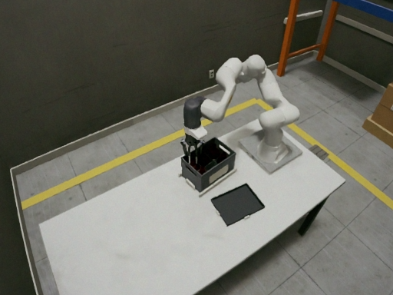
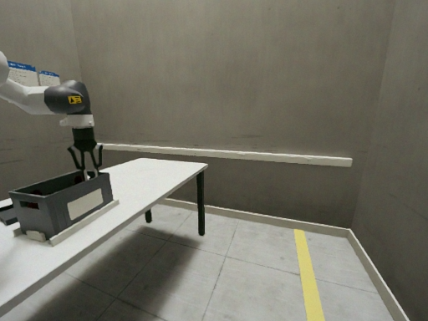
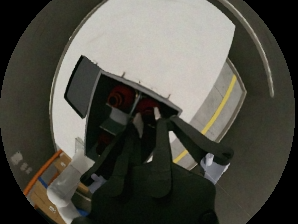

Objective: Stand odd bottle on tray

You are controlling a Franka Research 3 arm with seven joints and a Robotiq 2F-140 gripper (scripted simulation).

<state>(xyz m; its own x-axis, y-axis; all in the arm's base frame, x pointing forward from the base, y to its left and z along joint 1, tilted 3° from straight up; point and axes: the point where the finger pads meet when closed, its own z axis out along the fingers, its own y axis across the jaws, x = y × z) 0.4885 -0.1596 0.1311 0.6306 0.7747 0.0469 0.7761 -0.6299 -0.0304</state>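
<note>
The dark grey crate (image 1: 192,178) (image 2: 38,221) (image 3: 116,78) stands level on the table, with dark red bottles inside. One bottle (image 3: 119,98) stands in a corner cell and another (image 3: 103,142) shows farther along. My gripper (image 1: 193,160) (image 2: 91,176) (image 3: 148,115) points straight down into the crate's end away from the robot base, its fingertips around the rim's height. The fingers stand close together on either side of a red bottle's top (image 3: 148,106) and look shut on its neck. Some of the other bottles are hidden. The black tray (image 1: 238,203) (image 3: 82,89) lies flat and holds nothing.
Pale strips (image 1: 219,182) (image 2: 84,222) border the crate at the table. The crate's walls and inner dividers (image 3: 112,125) stand close around the fingers. The robot base plate (image 1: 270,165) is beyond the crate's other end.
</note>
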